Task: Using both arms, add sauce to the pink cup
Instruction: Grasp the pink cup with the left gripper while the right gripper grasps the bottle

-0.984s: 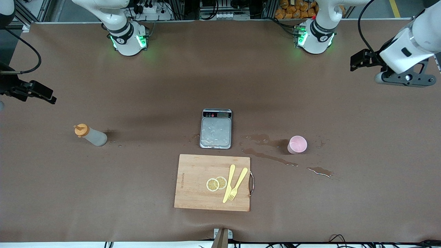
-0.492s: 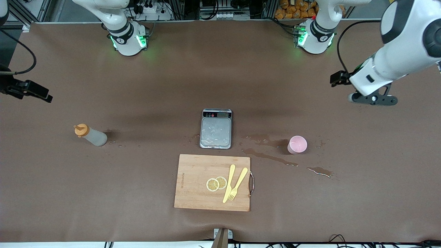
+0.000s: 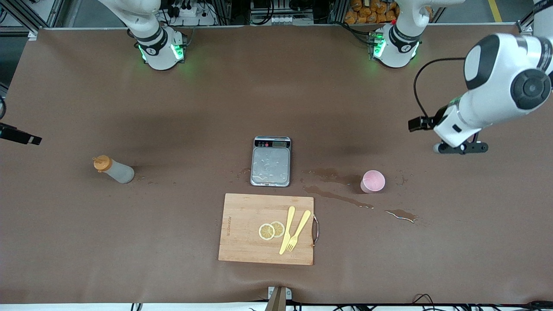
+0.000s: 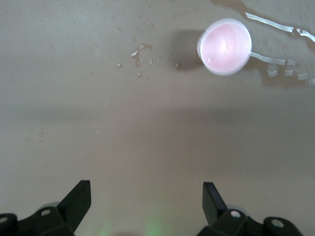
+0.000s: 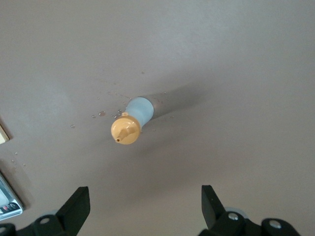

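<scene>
The sauce bottle, greyish with an orange cap, stands upright toward the right arm's end of the table. In the right wrist view the sauce bottle shows from above, well clear of my right gripper, which is open and empty. In the front view only a black tip of the right gripper shows at the edge. The pink cup stands upright toward the left arm's end. My left gripper hangs over bare table beside it. The left gripper is open and empty, with the pink cup ahead.
A silver scale sits mid-table. Nearer the front camera lies a wooden cutting board with two lemon slices, a yellow knife and a fork. Spilled liquid streaks the table around the cup.
The left arm has swung down and in, bringing its gripper closer to the pink cup. The right gripper has slid almost out of the front view. Both stay open.
</scene>
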Robot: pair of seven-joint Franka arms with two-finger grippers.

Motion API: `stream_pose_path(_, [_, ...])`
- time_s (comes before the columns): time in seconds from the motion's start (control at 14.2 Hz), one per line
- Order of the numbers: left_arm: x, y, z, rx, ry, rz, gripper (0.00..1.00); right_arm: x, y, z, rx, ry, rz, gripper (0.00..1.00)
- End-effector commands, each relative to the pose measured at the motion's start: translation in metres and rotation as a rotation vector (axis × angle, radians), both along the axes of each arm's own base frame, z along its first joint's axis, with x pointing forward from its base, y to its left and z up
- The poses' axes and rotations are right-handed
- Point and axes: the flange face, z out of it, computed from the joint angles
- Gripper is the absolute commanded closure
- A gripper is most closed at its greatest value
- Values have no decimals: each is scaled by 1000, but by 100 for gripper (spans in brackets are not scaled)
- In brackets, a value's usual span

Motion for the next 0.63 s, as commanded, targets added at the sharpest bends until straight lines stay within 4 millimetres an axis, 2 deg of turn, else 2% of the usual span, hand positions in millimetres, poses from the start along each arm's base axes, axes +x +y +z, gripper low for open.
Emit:
stream_pose_path(0.0, [31, -15, -20, 13, 24, 125, 0, 2, -25, -24, 70, 45, -149, 0])
stream_pose_path(0.14, [35, -10, -19, 6, 4, 174, 0, 3, -40, -43, 114, 100, -350, 0])
stream_pose_path(0.21, [40, -9, -19, -19, -14, 213, 0, 3, -41, -47, 115, 113, -384, 0])
stream_pose_path(0.35, [51, -12, -46, -43, -29, 249, 0, 5, -45, -65, 124, 148, -413, 0])
stream_pose_path(0.49, [57, -27, -79, -43, -27, 232, 0, 6, -57, -88, 191, 183, -494, 0])
stream_pose_path(0.56, [56, -34, -87, -42, -16, 223, 0, 4, -69, -105, 232, 213, -566, 0])
